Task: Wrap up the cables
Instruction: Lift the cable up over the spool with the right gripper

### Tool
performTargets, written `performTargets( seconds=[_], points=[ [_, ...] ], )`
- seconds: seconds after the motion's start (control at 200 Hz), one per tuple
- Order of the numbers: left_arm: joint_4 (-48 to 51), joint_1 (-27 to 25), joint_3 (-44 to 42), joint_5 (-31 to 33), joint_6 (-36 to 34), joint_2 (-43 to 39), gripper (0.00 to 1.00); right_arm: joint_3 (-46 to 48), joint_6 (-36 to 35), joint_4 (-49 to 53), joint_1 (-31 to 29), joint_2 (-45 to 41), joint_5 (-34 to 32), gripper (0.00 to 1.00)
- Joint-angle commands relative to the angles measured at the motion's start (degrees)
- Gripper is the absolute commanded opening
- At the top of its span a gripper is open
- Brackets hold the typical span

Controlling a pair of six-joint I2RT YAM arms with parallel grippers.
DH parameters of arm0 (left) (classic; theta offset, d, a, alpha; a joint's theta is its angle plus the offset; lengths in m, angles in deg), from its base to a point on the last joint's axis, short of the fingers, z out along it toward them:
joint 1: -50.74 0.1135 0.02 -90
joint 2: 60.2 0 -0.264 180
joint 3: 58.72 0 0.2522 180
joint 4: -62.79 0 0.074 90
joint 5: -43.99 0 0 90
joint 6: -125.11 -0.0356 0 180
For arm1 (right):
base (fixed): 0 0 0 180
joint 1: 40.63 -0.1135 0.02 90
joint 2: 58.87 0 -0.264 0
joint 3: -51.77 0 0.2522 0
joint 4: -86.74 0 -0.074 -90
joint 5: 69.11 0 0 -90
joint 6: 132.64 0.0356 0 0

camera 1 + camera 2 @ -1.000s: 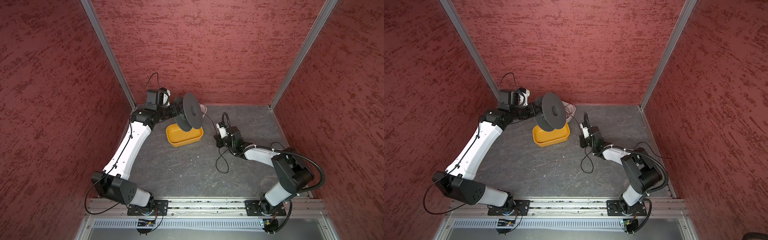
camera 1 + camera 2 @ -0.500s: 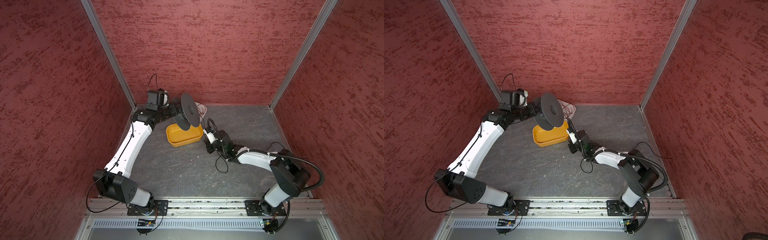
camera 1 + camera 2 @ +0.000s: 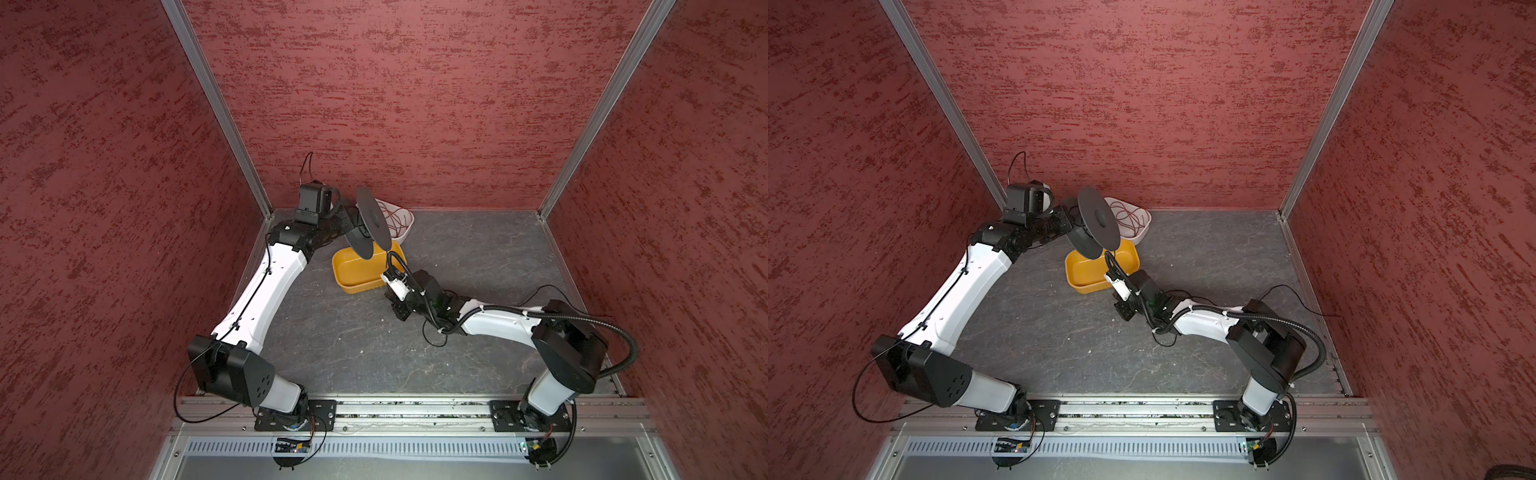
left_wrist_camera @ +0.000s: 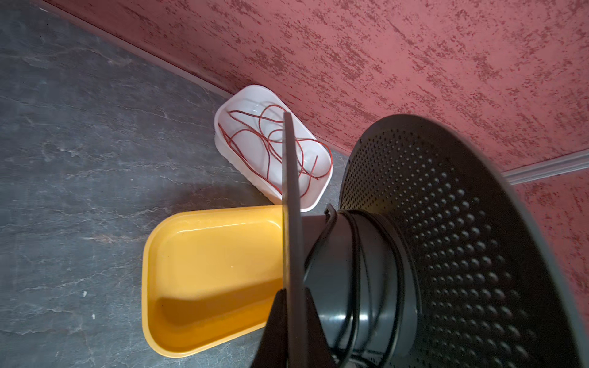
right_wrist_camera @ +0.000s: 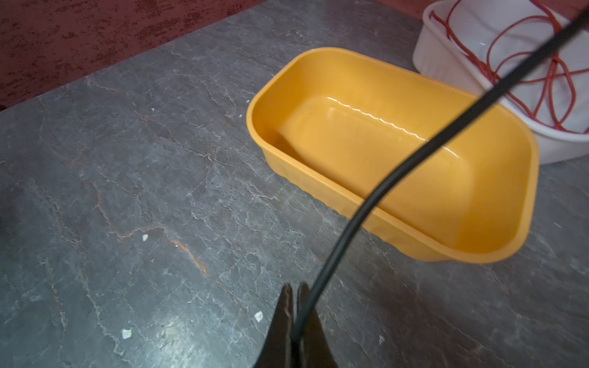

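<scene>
White shells and black joints on both: a ribbed black hose [image 3: 635, 352] follows the right arm [image 3: 498, 322], a thin black lead [image 3: 253, 297] the left arm [image 3: 274, 286].

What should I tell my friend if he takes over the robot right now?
The left tool is shut on the rim of the black spool, holding it up above the yellow tub.
The right tool is shut on the black wire, low beside the yellow tub. The wire runs from it up to the spool.
Done: a few turns of wire sit on the spool's middle.
Left: wind on the rest. How much remains is hard to tell.
Also: a red wire lies loose in the white tub by the back wall.
</scene>
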State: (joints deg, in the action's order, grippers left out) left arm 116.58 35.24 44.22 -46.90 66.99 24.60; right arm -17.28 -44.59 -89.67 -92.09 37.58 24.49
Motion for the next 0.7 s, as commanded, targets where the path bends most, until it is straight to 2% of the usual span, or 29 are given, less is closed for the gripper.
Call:
performTargets(
  seconds=[0.0, 0.255, 0.361, 0.471, 0.696],
  points=[
    [-0.8, -1.8, 2.9, 7.5, -2.2, 1.5, 0.0, -3.9, -3.3, 4.0, -2.1, -1.7, 0.3, 0.0],
    [3.9, -5.3, 6.7, 17.2, -5.9, 5.4, 0.0, -9.0, -5.2, 9.7, -5.1, -4.4, -1.6, 0.0],
    [6.9, -7.6, 9.2, 24.3, -8.2, 7.6, 0.0, -11.5, -4.6, 11.3, -5.3, -5.2, -3.8, 0.0],
    [9.8, -9.8, 11.3, 29.7, -10.7, 9.9, 0.0, -13.2, -4.5, 11.8, -5.3, -5.9, -8.3, 0.0],
    [9.3, -11.7, 8.8, 32.5, -13.3, 9.5, 0.0, -16.9, -6.8, 13.4, -5.2, -6.5, -20.7, 0.0]
  ],
)
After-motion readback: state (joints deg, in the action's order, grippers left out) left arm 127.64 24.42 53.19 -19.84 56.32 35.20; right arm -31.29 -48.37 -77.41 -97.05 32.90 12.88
